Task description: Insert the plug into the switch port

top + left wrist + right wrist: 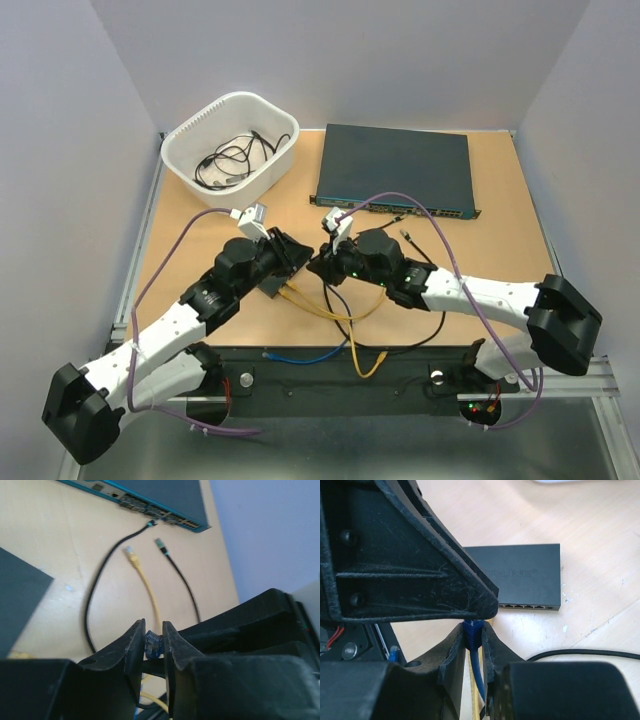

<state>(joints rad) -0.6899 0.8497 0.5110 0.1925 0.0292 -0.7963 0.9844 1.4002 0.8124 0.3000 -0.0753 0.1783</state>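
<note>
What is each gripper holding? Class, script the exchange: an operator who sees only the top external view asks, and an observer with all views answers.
Observer: The left wrist view shows the left gripper pinching a blue plug.
Operator: And the right gripper?
Observer: Its wrist view shows the right gripper closed on the blue cable, right behind the plug.
Operator: Where is the switch port?
Observer: A row of ports lines the small black box along the edge facing the right wrist camera.

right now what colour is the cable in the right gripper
Blue cable, seen best in the right wrist view.
</note>
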